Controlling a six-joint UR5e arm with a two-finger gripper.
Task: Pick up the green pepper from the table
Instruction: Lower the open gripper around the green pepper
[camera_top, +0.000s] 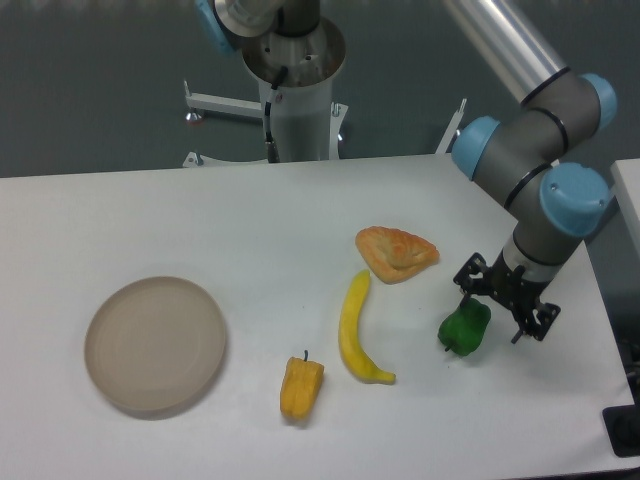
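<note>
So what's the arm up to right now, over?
Gripper open, just above the green pepper. Pepper on the table, not gripped. Banana to its left, apart; nothing in the way.

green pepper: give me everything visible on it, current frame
The small glossy bright-green bell pepper looks plastic and lumpy, with a darker shaded underside. It lies on the white matte tabletop, right of the yellow banana and below the orange pastry. The black two-finger gripper hangs open just above its upper right; contact cannot be told.

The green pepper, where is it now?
The green pepper lies on the table, right side of the view, right of the banana, just below the gripper.
</note>
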